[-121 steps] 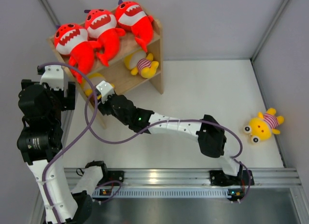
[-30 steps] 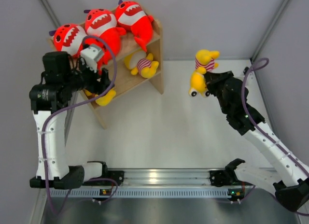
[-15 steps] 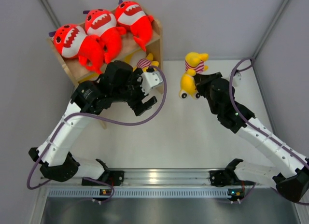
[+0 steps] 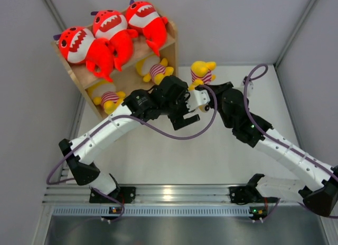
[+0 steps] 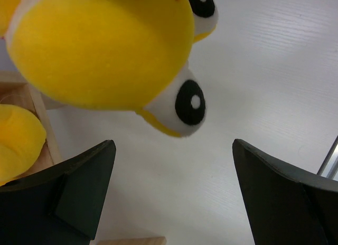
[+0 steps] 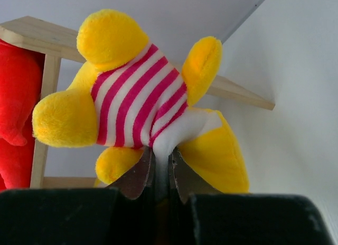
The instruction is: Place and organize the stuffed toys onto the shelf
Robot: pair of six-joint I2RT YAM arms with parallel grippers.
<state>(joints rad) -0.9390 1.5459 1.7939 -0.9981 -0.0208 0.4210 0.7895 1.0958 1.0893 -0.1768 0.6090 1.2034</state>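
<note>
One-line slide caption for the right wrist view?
Right gripper with jaws shut on the yellow striped doll, wooden shelf behind.

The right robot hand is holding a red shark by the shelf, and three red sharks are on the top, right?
Not quite. The right gripper is pinching a yellow doll with red-and-white stripes, not a red shark. The right wrist view shows this. The doll is by the shelf, and three red sharks do sit on top.

White shells and black joints are being shown on the left arm (image 4: 105, 133) and the right arm (image 4: 288, 152). Purple cables (image 4: 182, 138) are being trailed along both. Black wedge-shaped fingers (image 5: 79, 187) are being shown on the left pincer (image 5: 173, 144).
</note>
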